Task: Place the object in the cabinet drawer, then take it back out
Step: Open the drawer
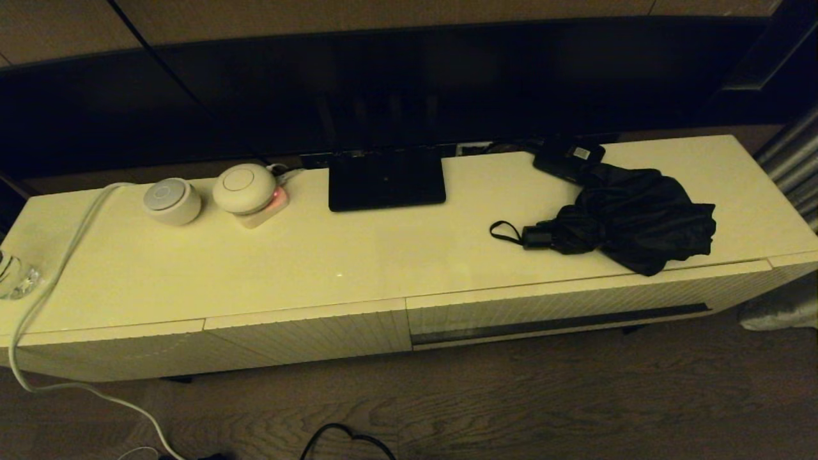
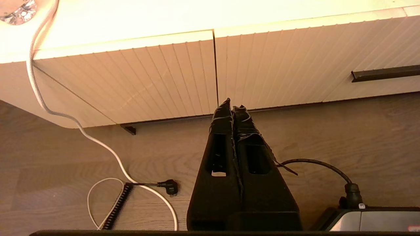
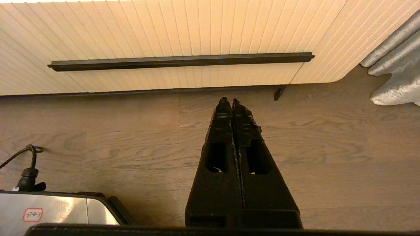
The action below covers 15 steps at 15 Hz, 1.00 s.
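Note:
The black compact umbrella (image 1: pixel 629 217) lies on the cabinet top at the right, its bunched fabric reaching the front edge, its handle and thin wrist loop (image 1: pixel 505 231) pointing left. Below it the wide ribbed cream drawer (image 1: pixel 575 300) is closed; its long dark slot handle (image 3: pixel 180 61) also shows in the left wrist view, where the drawer (image 2: pixel 311 65) fills the upper right. My left gripper (image 2: pixel 232 105) is shut and empty, low over the floor before the seam between two fronts. Facing the drawer's handle above the floor, my right gripper (image 3: pixel 230 101) is shut and empty. Neither arm shows in the head view.
A small flat black box (image 1: pixel 569 158) with a white label lies behind the umbrella. A dark screen stand (image 1: pixel 386 180), two round white devices (image 1: pixel 171 200) and a glass (image 1: pixel 16 278) sit on the top. A white cable (image 2: pixel 98 144) and black cords trail over the wooden floor.

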{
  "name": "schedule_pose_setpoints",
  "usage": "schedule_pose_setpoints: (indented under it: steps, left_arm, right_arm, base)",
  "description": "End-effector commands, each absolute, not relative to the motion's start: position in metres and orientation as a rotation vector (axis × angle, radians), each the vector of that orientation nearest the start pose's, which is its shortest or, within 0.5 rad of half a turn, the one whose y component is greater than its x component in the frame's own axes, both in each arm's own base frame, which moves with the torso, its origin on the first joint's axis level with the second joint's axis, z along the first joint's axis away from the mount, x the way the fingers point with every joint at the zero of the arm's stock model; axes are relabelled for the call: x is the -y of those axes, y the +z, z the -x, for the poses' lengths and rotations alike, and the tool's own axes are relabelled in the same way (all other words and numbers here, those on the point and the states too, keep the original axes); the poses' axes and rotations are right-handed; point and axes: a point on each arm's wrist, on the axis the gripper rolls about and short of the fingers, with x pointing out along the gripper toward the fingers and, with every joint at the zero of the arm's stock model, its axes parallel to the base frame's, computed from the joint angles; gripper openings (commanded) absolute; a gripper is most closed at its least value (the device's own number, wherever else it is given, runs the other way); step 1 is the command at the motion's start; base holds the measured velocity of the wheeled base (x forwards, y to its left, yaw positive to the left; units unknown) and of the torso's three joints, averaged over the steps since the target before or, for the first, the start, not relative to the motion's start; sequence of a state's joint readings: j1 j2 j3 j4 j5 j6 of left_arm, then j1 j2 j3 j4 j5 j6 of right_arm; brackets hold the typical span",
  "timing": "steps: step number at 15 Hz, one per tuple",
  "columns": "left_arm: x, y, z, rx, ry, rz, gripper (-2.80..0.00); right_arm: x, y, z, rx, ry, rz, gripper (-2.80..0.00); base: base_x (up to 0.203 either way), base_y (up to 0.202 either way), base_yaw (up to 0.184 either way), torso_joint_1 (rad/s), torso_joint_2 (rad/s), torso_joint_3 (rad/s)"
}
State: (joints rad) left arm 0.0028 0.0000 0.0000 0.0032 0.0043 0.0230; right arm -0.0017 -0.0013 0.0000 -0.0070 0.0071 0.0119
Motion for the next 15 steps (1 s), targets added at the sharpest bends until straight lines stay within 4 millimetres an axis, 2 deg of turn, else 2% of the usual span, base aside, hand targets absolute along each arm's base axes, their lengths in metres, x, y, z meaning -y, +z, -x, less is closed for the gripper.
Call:
schedule_pose_setpoints:
  steps: [1, 11, 13, 15]
  left_arm:
    - [0.0, 0.074, 0.023, -0.006, 0.008, -0.023, -2.8]
    - [0.0, 0.074, 0.023, -0.006, 0.008, -0.023, -2.8]
    - [0.0, 0.074, 0.023, -0.006, 0.008, -0.023, -2.8]
    - [0.0, 0.074, 0.023, -0.006, 0.008, -0.023, -2.8]
  right_arm:
    - [0.0, 0.075, 0.023, 0.005, 0.005, -0.012, -2.8]
    - [0.0, 0.075, 0.023, -0.001, 0.008, 0.078, -2.8]
    - [0.0, 0.093, 0.029, 0.037, 0.009, 0.082, -2.8]
    - [-0.001, 0.126, 0.038, 0.044, 0.024, 0.082, -2.8]
  base:
    - [0.0, 0.0, 0.0, 0.0, 0.0, 0.0]
    - [0.0, 0.0, 0.0, 0.0, 0.0, 0.0]
    - [0.0, 0.0, 0.0, 0.0, 0.0, 0.0]
    - [0.0, 0.0, 0.0, 0.0, 0.0, 0.0]
